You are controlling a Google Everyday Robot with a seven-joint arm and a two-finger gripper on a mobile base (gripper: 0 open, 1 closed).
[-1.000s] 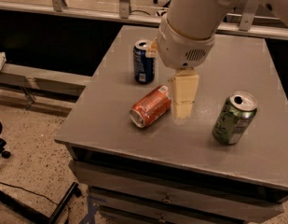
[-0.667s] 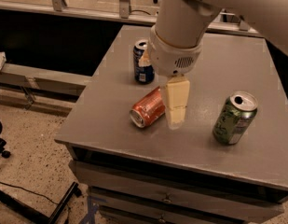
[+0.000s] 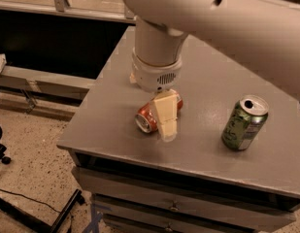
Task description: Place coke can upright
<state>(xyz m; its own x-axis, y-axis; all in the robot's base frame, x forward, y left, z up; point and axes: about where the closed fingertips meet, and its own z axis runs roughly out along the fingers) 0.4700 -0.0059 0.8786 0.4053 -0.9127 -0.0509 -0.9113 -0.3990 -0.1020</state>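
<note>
The coke can (image 3: 146,119) lies on its side on the grey table (image 3: 110,110), near the front edge, silver end facing front left. My gripper (image 3: 167,128) hangs from the big white arm and is down at the can, crossing its middle on the side nearer the camera and hiding part of it. The red body shows on both sides of the gripper. I cannot tell whether it touches the can.
A green can (image 3: 244,123) stands upright on the table to the right of the coke can. The arm (image 3: 157,57) covers the back of the table. The table's front edge is close below the can; the floor lies to the left.
The arm has moved left and down toward the front. The gripper, which was beside the can's right end, now sits over the can's middle. The blue can is now hidden behind the arm.
</note>
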